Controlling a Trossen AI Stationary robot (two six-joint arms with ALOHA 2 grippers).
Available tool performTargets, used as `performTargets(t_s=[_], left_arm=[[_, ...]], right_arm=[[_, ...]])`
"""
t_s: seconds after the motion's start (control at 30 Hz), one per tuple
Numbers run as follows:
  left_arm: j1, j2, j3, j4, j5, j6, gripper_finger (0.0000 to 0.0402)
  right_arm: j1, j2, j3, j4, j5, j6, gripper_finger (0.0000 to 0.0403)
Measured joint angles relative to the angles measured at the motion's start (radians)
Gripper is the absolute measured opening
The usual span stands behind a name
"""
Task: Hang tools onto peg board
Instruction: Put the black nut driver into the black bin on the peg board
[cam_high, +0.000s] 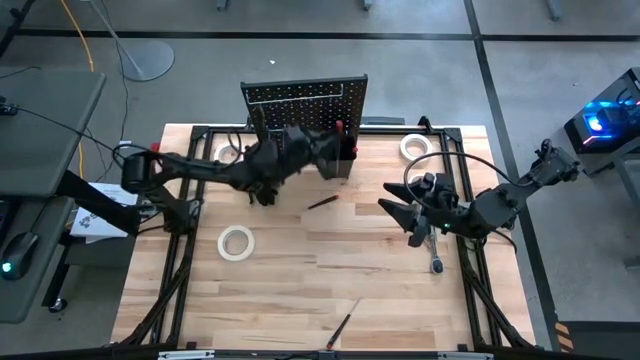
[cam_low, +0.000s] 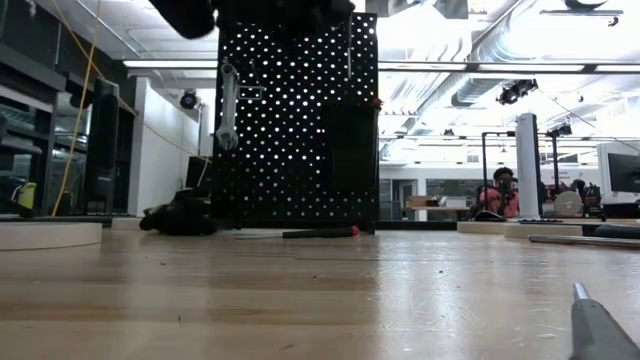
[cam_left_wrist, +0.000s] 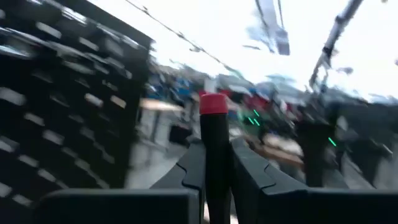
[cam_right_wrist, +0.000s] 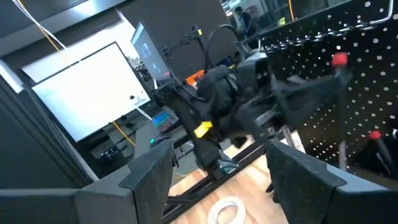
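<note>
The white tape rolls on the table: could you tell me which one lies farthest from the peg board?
The tape roll lying alone on the open wood in front of the left arm. Of the other three, two sit at the back edge, level with the peg board, and one is partly hidden under the right gripper.

Both arms are built of dark, matte black segments joined by rounded joint housings. The left arm (cam_high: 200, 168) is a long chain of bulky links, with a small red spot near its base. Seen from the right wrist, it carries a yellow tag and a looping black cable over its wrist. The right arm (cam_high: 500, 205) has black cables arching over its forearm. The right gripper (cam_right_wrist: 217, 174) has two broad, angular black fingers (cam_right_wrist: 146, 171) with flat faceted faces.
</note>
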Motion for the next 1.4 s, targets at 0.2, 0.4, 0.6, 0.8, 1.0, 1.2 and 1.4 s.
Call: performTargets(t_s=[0.2, 0.4, 0.6, 0.8, 1.0, 1.2, 1.4], left_arm=[[0.071, 0.072, 0.056, 0.033, -0.056, 0.084, 0.0034], [0.085, 0.124, 0.143, 0.045, -0.052, 0.208, 0.0049], [0.081, 0.155, 0.148, 0.036, -0.052, 0.309, 0.0154], [0.062, 0.147, 0.148, 0.026, -0.051, 0.281, 0.0216], [-0.020, 0.031, 0.149, -0.357, 0.079, 0.176, 0.0226], [-0.140, -0.032, 0.135, -0.886, 0.204, 0.070, 0.0227], [-0.179, 0.101, 0.078, -0.998, 0.174, -0.076, 0.0227]], right_arm=[[0.000, 0.000, 0.000, 0.001, 0.019, -0.018, 0.0245], [0.000, 0.000, 0.000, 0.000, 0.027, -0.022, 0.0245], [0.000, 0.000, 0.000, -0.001, 0.026, -0.026, 0.0245], [0.000, 0.000, 0.000, -0.001, 0.026, -0.026, 0.0245], [0.000, 0.000, 0.000, -0.001, 0.023, -0.021, 0.0245], [0.000, 0.000, 0.000, -0.011, 0.021, -0.022, 0.0245], [-0.003, 0.001, 0.000, -0.015, 0.041, -0.027, 0.0245]])
